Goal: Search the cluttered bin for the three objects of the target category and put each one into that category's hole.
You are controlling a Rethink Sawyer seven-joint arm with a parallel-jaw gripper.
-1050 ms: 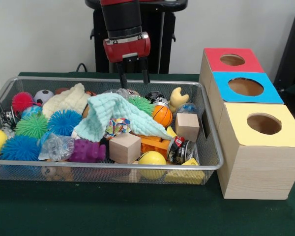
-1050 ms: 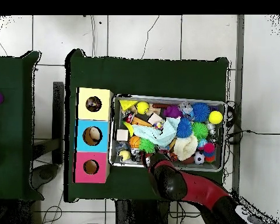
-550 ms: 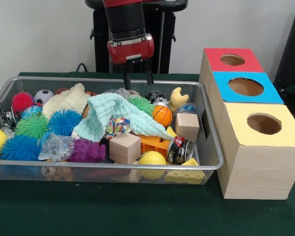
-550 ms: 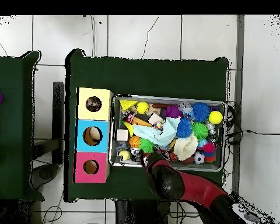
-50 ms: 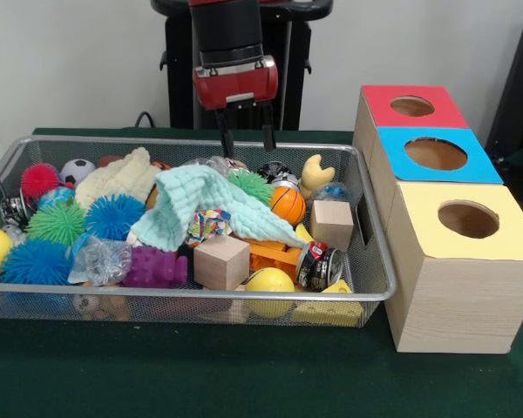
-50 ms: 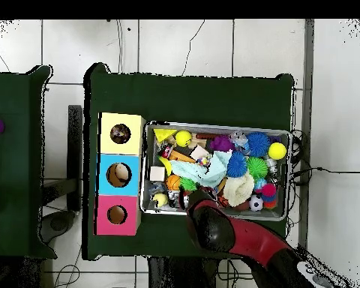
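Observation:
A wire mesh bin holds a heap of toys: two wooden cubes, spiky balls in blue, green and pink, a small basketball, yellow balls and a pale green cloth. My gripper hangs open and empty above the bin's far side, over the clutter behind the cloth. In the overhead view the arm covers that corner. The sorting box beside the bin has red, blue and yellow holes.
A cream plush toy, a purple knobbly toy, a soccer ball, a small tin and orange pieces crowd the bin. Dark green cloth covers the table. A second green table stands beside it.
The gripper has shifted to my left along the bin's far rim and stayed open. Nothing in the bin has moved.

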